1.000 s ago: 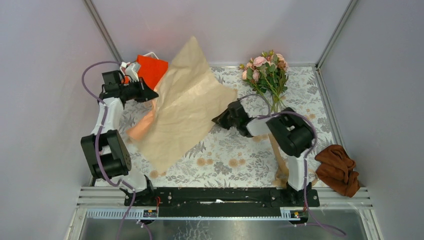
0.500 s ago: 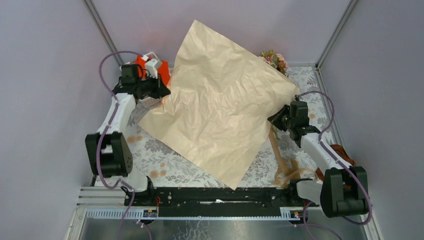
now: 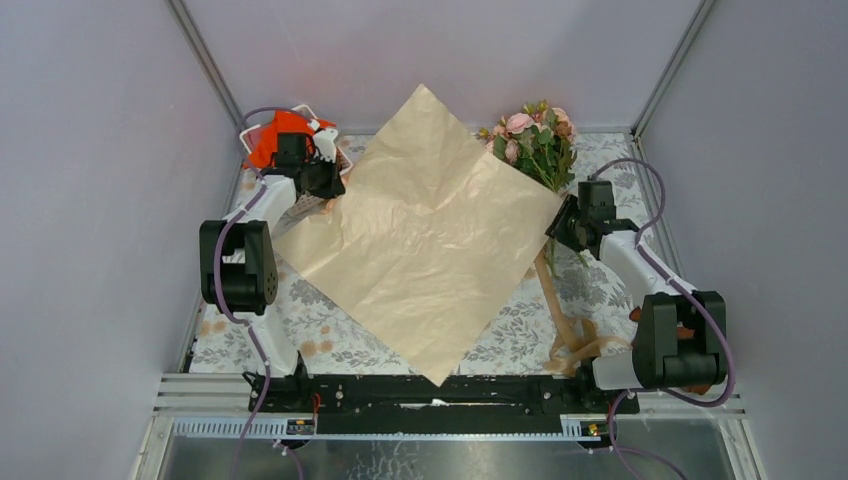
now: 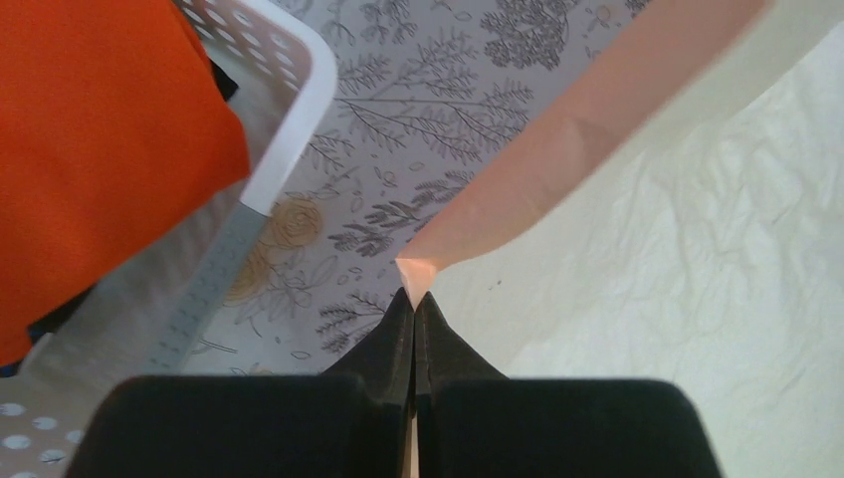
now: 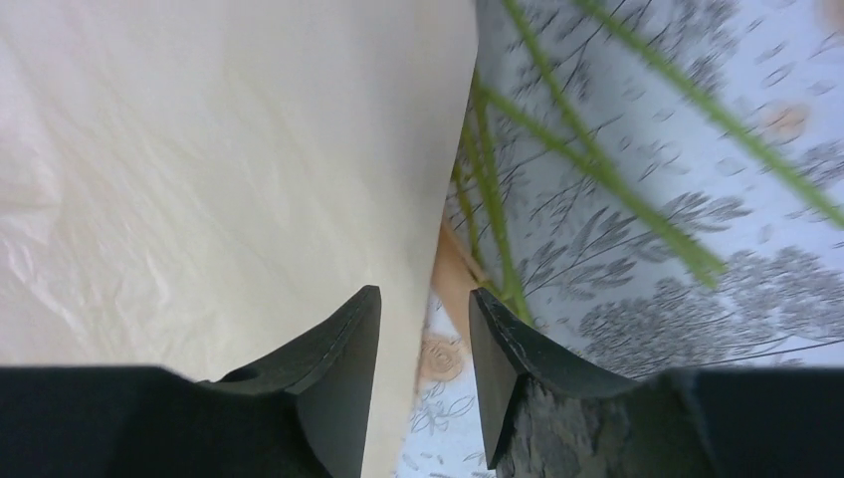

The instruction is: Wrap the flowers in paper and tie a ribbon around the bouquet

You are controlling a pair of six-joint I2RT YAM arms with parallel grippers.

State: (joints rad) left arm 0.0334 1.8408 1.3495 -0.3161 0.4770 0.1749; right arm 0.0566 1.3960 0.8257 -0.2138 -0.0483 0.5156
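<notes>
Paper (image 3: 430, 240) lies spread as a diamond over the middle of the patterned counter (image 3: 310, 330), tan face up, far corner lifted toward the back wall. Left pincer (image 4: 414, 297) is clamped together on the paper's far-left edge; the peach underside shows where the edge curls up just beyond the tips. White basket (image 4: 299, 110) sits close by on the left, holding an orange-red cloth (image 4: 100, 129). Right pincer (image 5: 425, 294) is at the paper's right corner with fingers apart; the paper's edge runs through the gap, not pinched. Flowers (image 3: 530, 140) lie at the far right, heads toward the back, with thin green stems passing under the right corner. Ribbon (image 3: 560, 310) trails in loops along the near right, beside the right arm's base.
</notes>
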